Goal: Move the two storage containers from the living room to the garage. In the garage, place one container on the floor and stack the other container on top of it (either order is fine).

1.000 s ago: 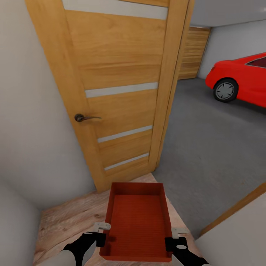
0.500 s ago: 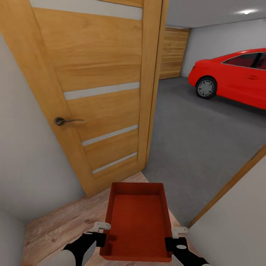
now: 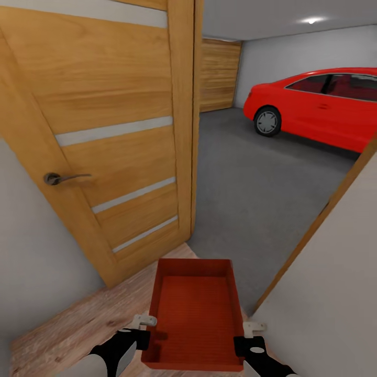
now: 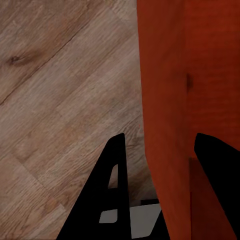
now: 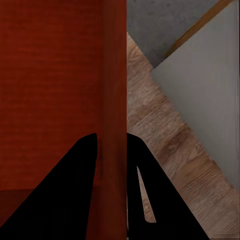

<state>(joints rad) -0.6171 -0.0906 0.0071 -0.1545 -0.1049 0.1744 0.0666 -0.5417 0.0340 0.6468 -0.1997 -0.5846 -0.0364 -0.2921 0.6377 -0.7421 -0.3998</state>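
Containers: one storage container (image 3: 193, 314) | end effectors: two clamping its walls | car (image 3: 319, 107): one

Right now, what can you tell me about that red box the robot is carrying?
The box is an open orange-red rectangular bin with thin plain walls, a finely ribbed bottom and nothing inside. It is held level above the wood floor at the garage doorway, long side pointing ahead. The left end effector clamps its left wall, the right end effector its right wall.

Home doorway into the garage (image 3: 293, 47) — wooden door (image 3: 104, 131), red car (image 3: 319, 104), concrete floor (image 3: 246, 193)
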